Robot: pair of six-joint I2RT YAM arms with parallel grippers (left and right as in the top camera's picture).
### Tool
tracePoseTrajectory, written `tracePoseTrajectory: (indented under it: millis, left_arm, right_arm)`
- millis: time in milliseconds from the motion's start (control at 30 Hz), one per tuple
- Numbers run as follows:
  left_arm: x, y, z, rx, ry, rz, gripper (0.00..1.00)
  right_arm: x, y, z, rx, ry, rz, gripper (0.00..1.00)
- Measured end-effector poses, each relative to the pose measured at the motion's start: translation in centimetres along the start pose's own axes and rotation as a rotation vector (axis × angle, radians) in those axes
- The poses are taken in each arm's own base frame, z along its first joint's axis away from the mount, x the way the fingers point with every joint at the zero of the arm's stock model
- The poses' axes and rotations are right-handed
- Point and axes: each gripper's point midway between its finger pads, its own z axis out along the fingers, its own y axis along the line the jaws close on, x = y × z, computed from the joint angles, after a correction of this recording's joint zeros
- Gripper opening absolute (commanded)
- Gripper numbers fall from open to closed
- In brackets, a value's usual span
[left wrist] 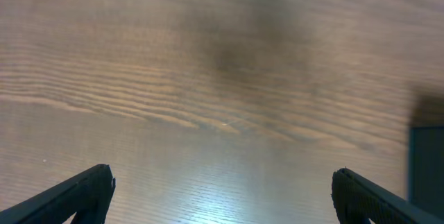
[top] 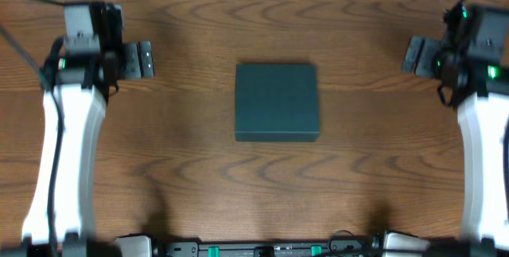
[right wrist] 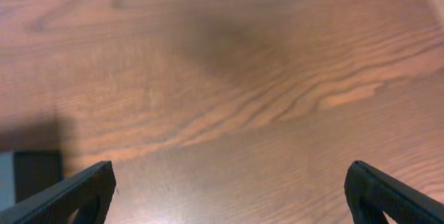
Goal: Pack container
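Note:
The container is a dark teal-black square box with its lid shut, lying flat in the middle of the wooden table. An edge of it shows at the right of the left wrist view and at the lower left of the right wrist view. My left gripper is open and empty at the far left, well away from the box; its fingers are spread wide in the left wrist view. My right gripper is open and empty at the far right, its fingers also spread wide.
The brown wooden table fills the view. The arms' white links run down both sides. A dark base bar lies along the front edge.

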Motion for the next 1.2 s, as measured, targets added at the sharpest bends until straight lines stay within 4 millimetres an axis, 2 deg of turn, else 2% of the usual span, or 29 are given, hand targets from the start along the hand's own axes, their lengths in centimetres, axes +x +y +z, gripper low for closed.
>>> tracePoseTrajectory:
  millis: [100, 200, 300, 467, 600, 733, 833, 1200]
  left_arm:
    - [1.3, -0.2, -2.3, 0.01, -0.065, 0.001, 0.99]
    - [2.6, -0.2, -3.6, 0.016, -0.136, -0.003, 0.99]
    - [4.6, -0.2, -4.0, 0.021, -0.19, -0.006, 0.99]
    - [7.5, -0.5, -3.8, 0.032, -0.271, -0.005, 0.99]
    - [10.5, -1.3, -2.8, 0.052, -0.238, 0.01, 0.99]
    - [12.0, -2.0, -1.8, 0.07, -0.201, 0.016, 0.99]
    - [11.7, -2.3, -1.9, 0.077, -0.212, 0.015, 0.99]
    - [11.9, -2.3, -1.5, 0.076, -0.197, 0.013, 0.99]
  right_arm:
    - [1.2, 0.2, -1.9, -0.006, -0.075, 0.002, 0.99]
    - [3.7, 1.0, -2.2, -0.029, -0.12, -0.013, 0.99]
    - [7.7, 1.9, -0.9, -0.047, -0.102, -0.046, 0.99]
    - [15.7, 3.3, 2.2, -0.051, -0.005, -0.095, 0.99]
    - [19.4, 4.6, 3.1, -0.068, 0.027, -0.131, 0.99]
    - [20.0, 5.4, 3.0, -0.062, 0.019, -0.169, 0.99]
    - [19.8, 5.8, 2.8, -0.061, 0.001, -0.187, 0.99]
    - [19.7, 5.5, 2.7, -0.041, -0.004, -0.187, 0.99]
